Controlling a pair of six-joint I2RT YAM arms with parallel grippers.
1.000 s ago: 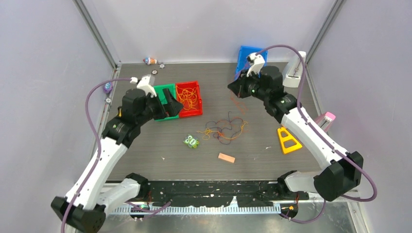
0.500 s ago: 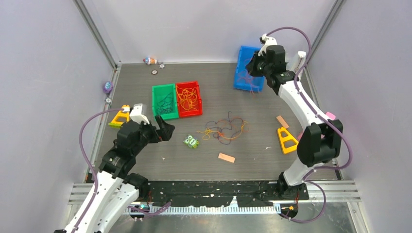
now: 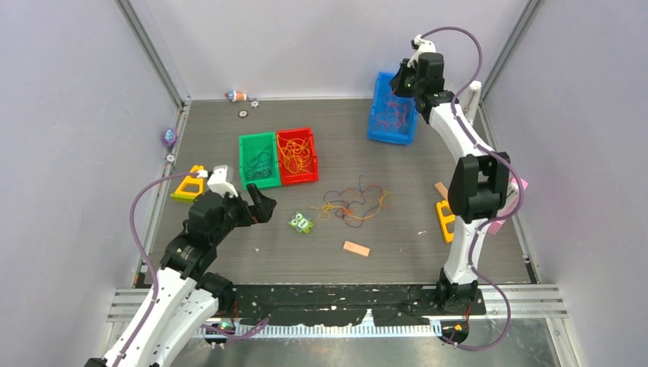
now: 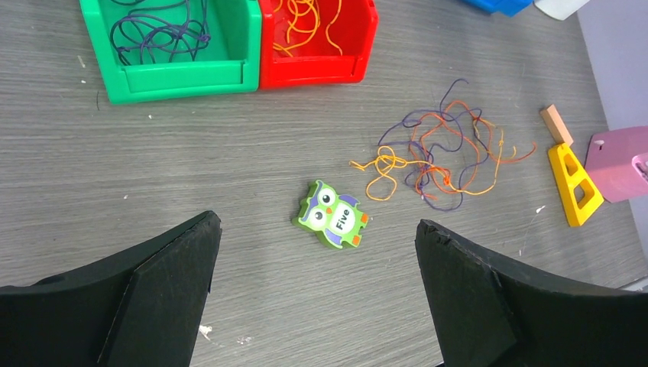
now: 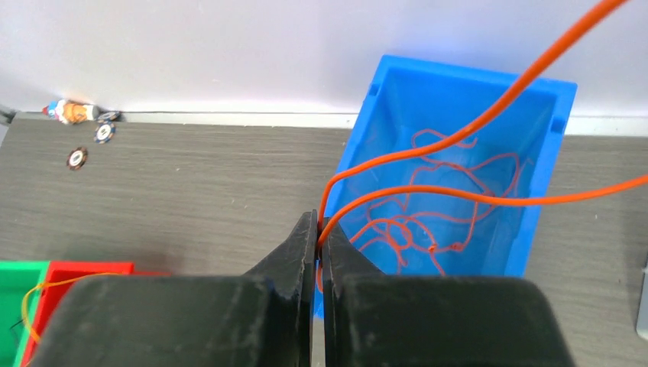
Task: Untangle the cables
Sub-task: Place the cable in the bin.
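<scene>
Green bin (image 4: 183,76), touching the red bin (image 4: 306,70) on its left side, holds dark purple cables (image 4: 157,30). The red bin holds orange cables (image 4: 306,19). Blue bin (image 5: 474,76), well right of the red bin, holds red cables (image 5: 397,228).

Right gripper (image 5: 318,229) is above the blue bin, jaws clamped on a red strand (image 5: 451,140).

A loose tangle (image 4: 439,157) lies on the table (image 4: 191,168) in front of the red bin. Left gripper (image 4: 317,225) hangs near it, jaws wide apart and holding nothing.

Owl tile (image 4: 334,216) beside the tangle reads "Five".

The cables (image 4: 384,163) are orange, red and purple. The green bin (image 4: 183,76), red bin (image 4: 313,70) and blue bin (image 5: 489,99) are plain, the table (image 4: 191,168) grey-grained.
</scene>
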